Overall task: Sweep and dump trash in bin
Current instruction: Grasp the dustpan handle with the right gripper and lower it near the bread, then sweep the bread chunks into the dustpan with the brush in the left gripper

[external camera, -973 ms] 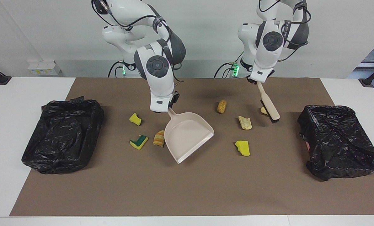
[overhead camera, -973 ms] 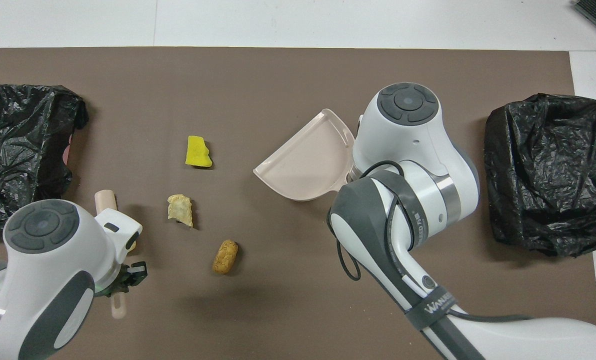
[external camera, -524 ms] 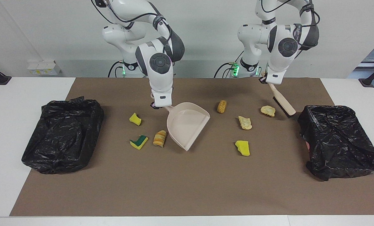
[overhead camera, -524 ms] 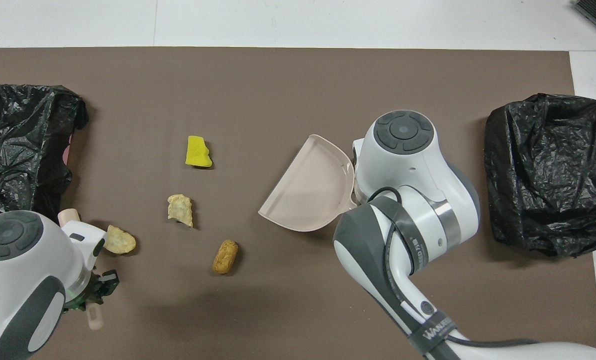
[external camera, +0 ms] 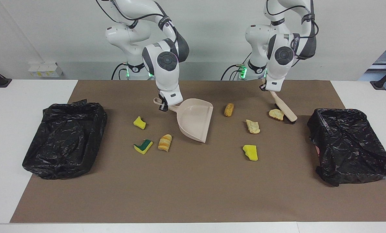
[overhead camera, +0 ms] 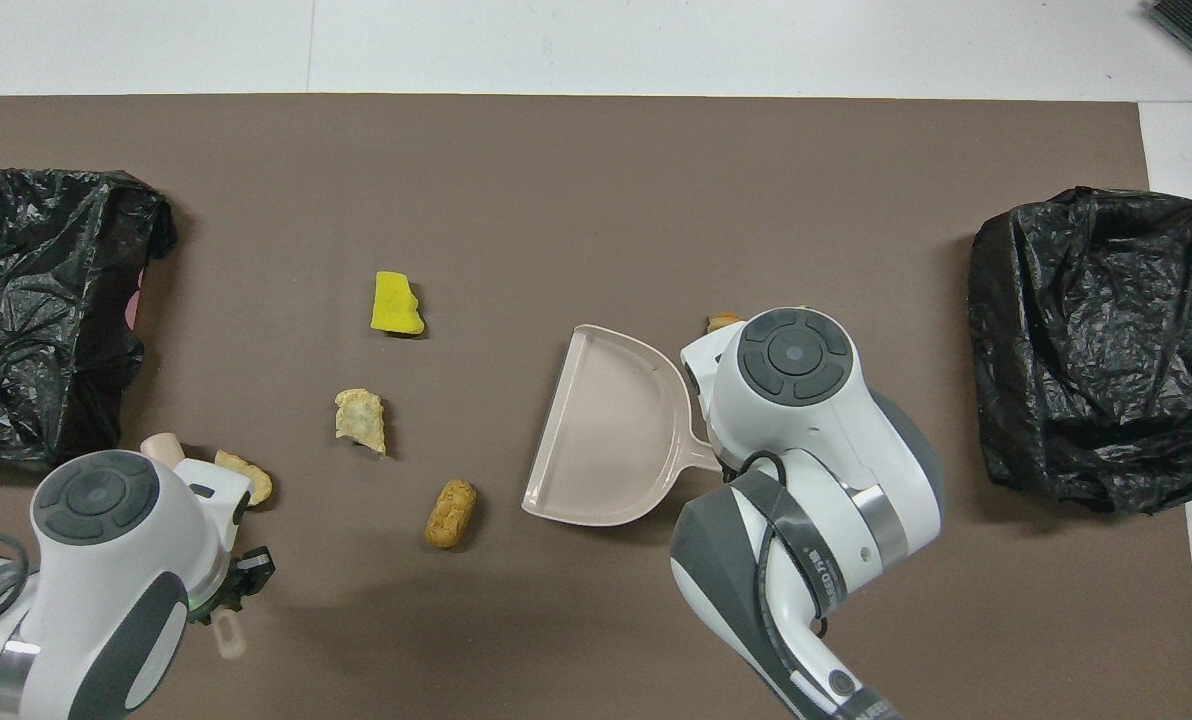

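Brush (external camera: pixel 283 106), gripped shut in the left gripper (external camera: pixel 266 88), touches the mat beside a tan scrap (external camera: pixel 276 114). Facing view: the dustpan (external camera: pixel 194 119), clamped by the right gripper (external camera: pixel 163 105), lies at 12 o'clock, mouth toward 5.

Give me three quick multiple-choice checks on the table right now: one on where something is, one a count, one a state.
1. Where is the brush head?
A. beside the tan scrap near the bin at the left arm's end
B. inside the dustpan
C. on the green-backed sponge

2. How many trash scraps lie on the mat?
A. four
B. seven
C. ten

3. What state is the dustpan in?
A. full of scraps
B. lying unheld on the mat
C. empty, held by its handle in the right gripper

Answers: 1 A, the brush held by the left gripper ends next to that scrap. 2 B, seven show in the facing view. 3 C, its tray is bare.
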Motion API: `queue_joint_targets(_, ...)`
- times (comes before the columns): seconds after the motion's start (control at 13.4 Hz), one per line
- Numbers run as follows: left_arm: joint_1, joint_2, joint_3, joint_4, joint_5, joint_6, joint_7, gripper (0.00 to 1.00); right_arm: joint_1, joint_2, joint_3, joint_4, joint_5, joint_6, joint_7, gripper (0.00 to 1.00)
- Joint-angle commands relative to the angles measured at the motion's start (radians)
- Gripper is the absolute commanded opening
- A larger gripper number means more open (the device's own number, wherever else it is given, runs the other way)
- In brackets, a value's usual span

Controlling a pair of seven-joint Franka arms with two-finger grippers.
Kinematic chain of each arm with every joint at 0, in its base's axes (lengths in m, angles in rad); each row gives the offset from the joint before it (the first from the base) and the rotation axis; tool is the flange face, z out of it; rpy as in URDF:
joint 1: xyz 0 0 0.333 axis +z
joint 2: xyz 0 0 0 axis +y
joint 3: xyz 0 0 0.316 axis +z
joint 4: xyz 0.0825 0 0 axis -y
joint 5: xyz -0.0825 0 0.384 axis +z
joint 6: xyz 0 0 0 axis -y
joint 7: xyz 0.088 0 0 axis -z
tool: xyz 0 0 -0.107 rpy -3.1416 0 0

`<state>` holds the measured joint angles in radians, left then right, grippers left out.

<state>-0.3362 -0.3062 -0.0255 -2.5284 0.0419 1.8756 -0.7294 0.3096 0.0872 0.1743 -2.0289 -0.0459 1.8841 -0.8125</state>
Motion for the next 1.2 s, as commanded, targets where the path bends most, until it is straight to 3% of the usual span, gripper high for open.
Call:
queue_joint_targets(0.0, -0.099, 0.087, 0.009, 0.06, -0.077, 0.045, -0.007, 0.0, -0.006, -0.046, 0.004, -0.054, -0.032, 0.024, -0.086, 0.0)
queue_joint_targets(0.37, -0.213, 0.139, 0.009, 0.065, -0.128, 0.207, 0.066, 0.0, -0.003, -0.023, 0.004, -0.066, -0.034, 0.101, -0.093, 0.0)
queue_joint_targets(1.12, -0.277, 0.144, 0.007, 0.068, -0.212, 0.255, 0.242, 0.0, 0.006, 0.038, 0.005, -0.065, -0.08, 0.194, -0.094, 0.0)
